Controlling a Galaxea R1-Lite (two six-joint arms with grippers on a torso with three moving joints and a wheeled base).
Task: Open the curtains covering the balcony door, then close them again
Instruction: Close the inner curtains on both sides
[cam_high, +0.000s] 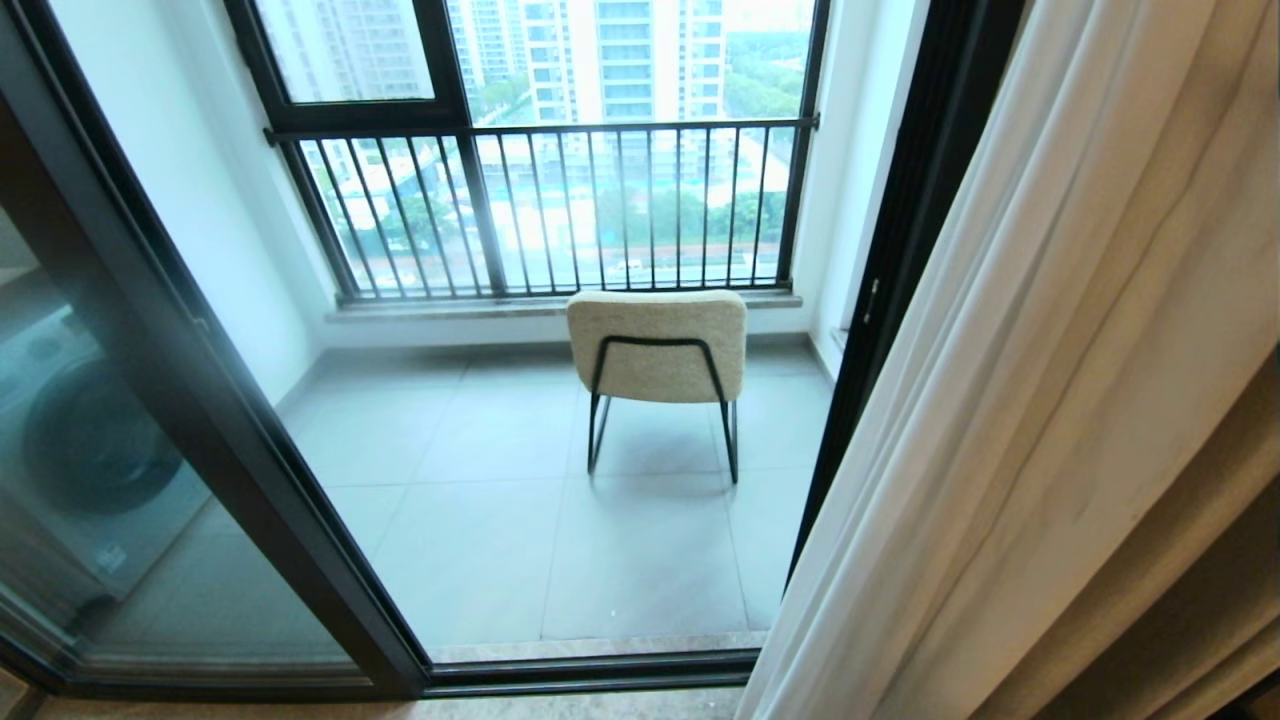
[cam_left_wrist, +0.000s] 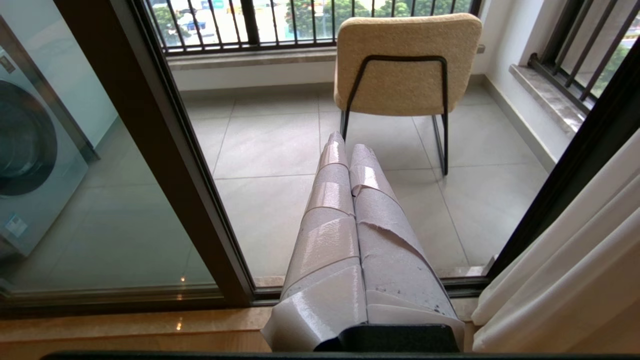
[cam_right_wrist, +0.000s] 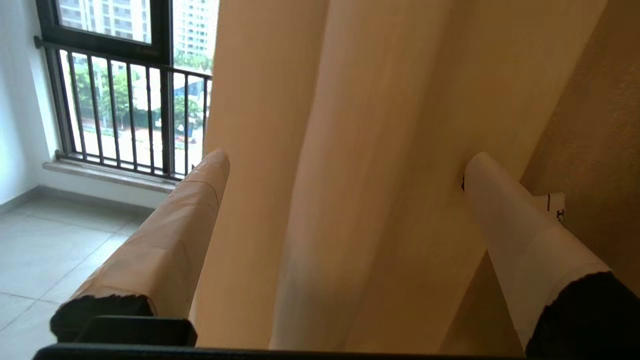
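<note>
The sheer white floor-length curtains (cam_high: 1020, 400) hung bunched at the right, baring the dark-framed glass balcony door (cam_high: 250, 480). The right gripper (cam_right_wrist: 345, 165) was spread wide around their folds, apparently to grasp them for closing; the left gripper (cam_left_wrist: 345, 147) was clenched, empty
</note>
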